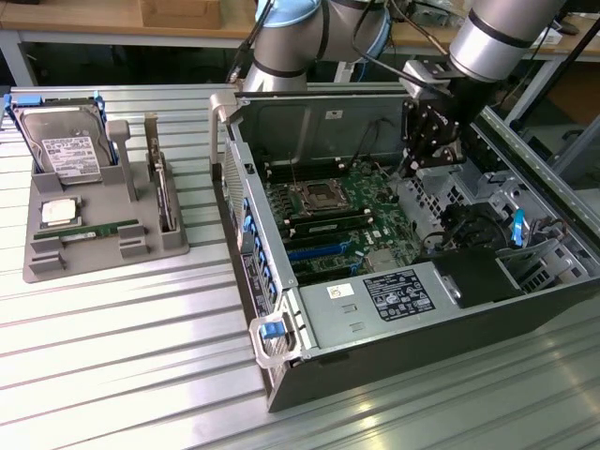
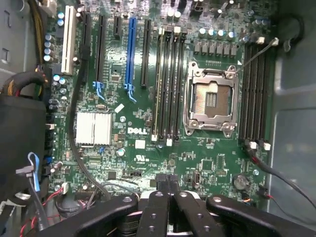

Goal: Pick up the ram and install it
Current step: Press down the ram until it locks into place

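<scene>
Exterior view: our gripper point(image 1: 424, 159) hovers shut and empty over the open computer case point(image 1: 394, 323); the ram point(image 1: 100, 230) lies at nine o'clock in the gray tray point(image 1: 37, 270) (untouched). We judge a level, centered grasp best.

green ram point(image 1: 101, 229) stick, flat in grey tray

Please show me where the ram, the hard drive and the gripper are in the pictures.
ram point(image 1: 99, 230): exterior view, middle of the green stick lying in the grey tray.
hard drive point(image 1: 67, 148): exterior view, its white label.
gripper point(image 2: 168, 183): wrist view, where the shut black fingertips meet.
</scene>
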Action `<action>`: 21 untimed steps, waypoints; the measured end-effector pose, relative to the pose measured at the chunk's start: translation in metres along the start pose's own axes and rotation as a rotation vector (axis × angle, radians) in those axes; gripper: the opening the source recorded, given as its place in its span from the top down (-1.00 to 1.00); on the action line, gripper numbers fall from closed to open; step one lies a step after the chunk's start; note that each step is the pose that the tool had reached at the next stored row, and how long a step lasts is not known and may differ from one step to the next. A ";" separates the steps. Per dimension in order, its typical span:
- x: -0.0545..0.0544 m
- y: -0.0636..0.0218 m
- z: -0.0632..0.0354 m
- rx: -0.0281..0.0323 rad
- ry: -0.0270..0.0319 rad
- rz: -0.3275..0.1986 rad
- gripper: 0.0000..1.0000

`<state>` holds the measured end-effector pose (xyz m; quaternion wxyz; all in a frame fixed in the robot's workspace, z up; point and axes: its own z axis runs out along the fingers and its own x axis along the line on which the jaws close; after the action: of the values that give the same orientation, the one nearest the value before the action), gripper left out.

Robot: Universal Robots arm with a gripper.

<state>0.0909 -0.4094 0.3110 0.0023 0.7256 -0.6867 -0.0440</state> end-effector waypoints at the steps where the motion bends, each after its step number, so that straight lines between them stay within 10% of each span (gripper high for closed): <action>1: 0.000 0.0001 -0.0003 0.0023 -0.0027 0.037 0.80; 21: 0.000 0.0001 -0.0006 0.0306 -0.0316 0.503 0.80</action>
<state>0.0908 -0.4094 0.3116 -0.0085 0.5310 -0.8463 -0.0430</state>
